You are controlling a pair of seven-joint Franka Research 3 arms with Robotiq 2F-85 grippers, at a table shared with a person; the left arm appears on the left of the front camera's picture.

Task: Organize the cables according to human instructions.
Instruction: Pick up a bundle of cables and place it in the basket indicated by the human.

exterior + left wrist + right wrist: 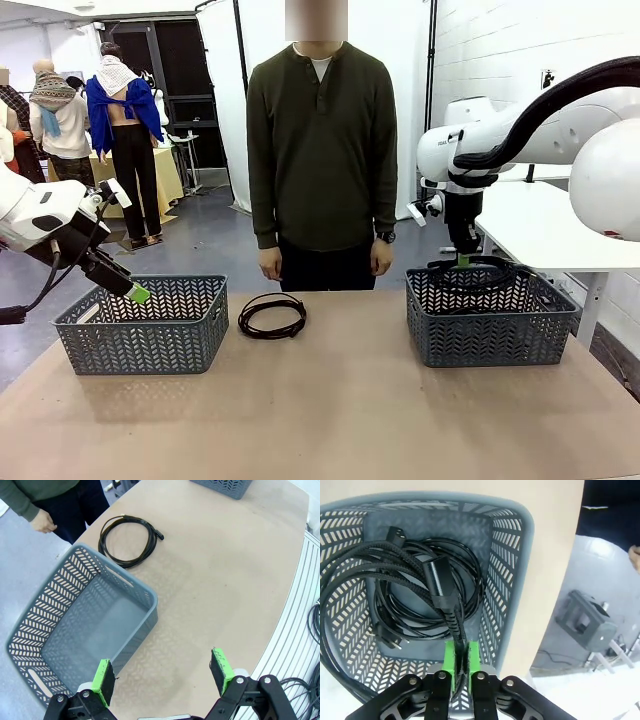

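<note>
Beyond the far edge of the tan table (330, 400) lies a smooth grey floor (205, 240). A white-painted brick wall (500, 50) closes the right side. White curtains (225, 100) hang past the middle of the far edge, next to a black pole (432, 80). Off the right edge stands a white table (545, 225). Far back on the left, a yellow-draped table (168, 180) stands before dark glazed doors (185, 70). The light is bright and even.
</note>
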